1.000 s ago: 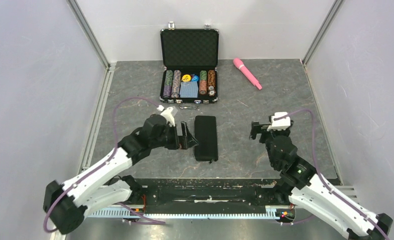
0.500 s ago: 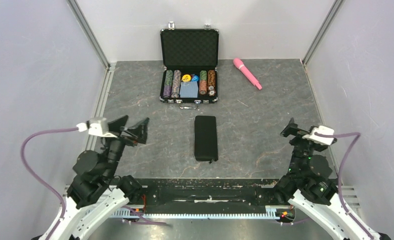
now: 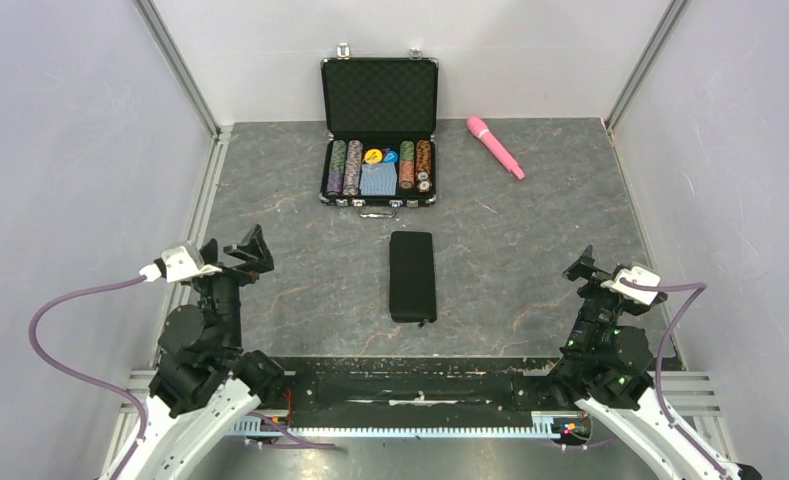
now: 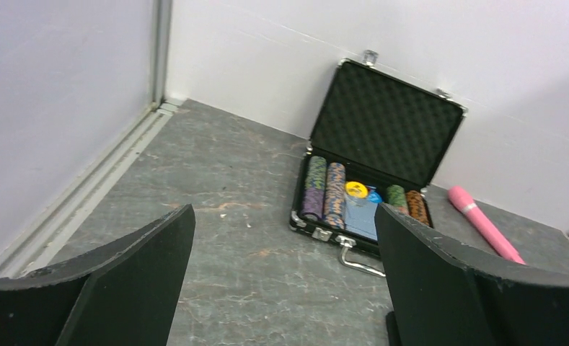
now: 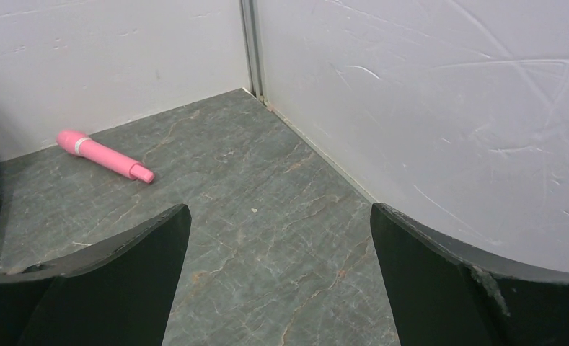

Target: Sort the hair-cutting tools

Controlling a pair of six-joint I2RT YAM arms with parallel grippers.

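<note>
Both sets of jaws spread wide, empty: left gripper [image 3: 233, 252] and right gripper [image 3: 582, 270] flank the pouch [image 3: 411, 276].

On my grey desk [image 3: 530, 260]: open case [image 3: 379, 95] at the back, pink wand [image 3: 495, 146] right of it, black pouch [image 3: 411, 276] in the middle.

Matt cloth pouch [image 3: 411, 276], smooth plastic wand [image 3: 495, 146]

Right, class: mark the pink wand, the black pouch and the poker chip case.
pink wand [image 3: 495, 146]: top view, middle of its shaft.
black pouch [image 3: 411, 276]: top view, centre of its top face.
poker chip case [image 3: 379, 96]: top view, foam lining of its open lid.
</note>
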